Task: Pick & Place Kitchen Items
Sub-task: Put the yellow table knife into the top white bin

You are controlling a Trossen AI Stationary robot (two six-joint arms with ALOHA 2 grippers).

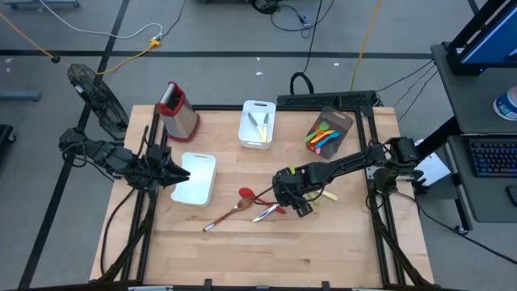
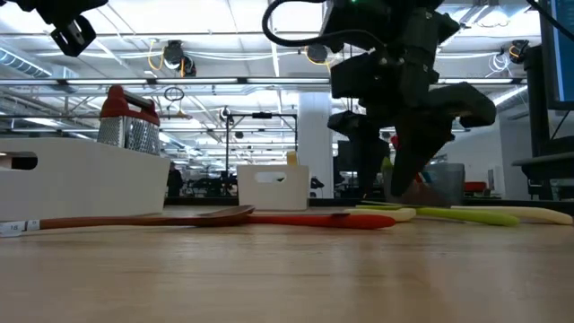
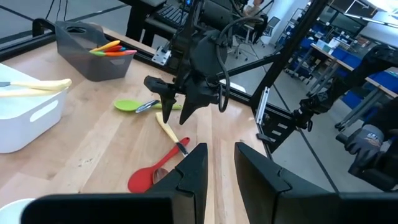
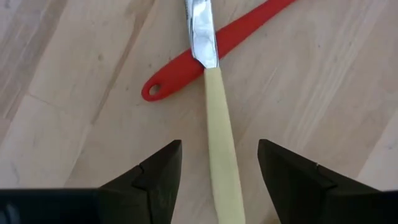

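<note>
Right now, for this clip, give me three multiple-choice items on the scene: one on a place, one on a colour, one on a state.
1. Where is the right hand?
A. over the utensils mid-table
B. inside the white bin
C. beside the grater

2. What colour is the spoon handle under the knife?
A. blue
B. red
C. green

3. How do the right hand's fingers stand?
A. shut on the knife
B. open, astride the cream knife handle
C. shut on nothing

Answers:
1 A, the high view shows it above the loose utensils.
2 B, the right wrist view shows red.
3 B, bare wood shows between each finger and the handle.
</note>
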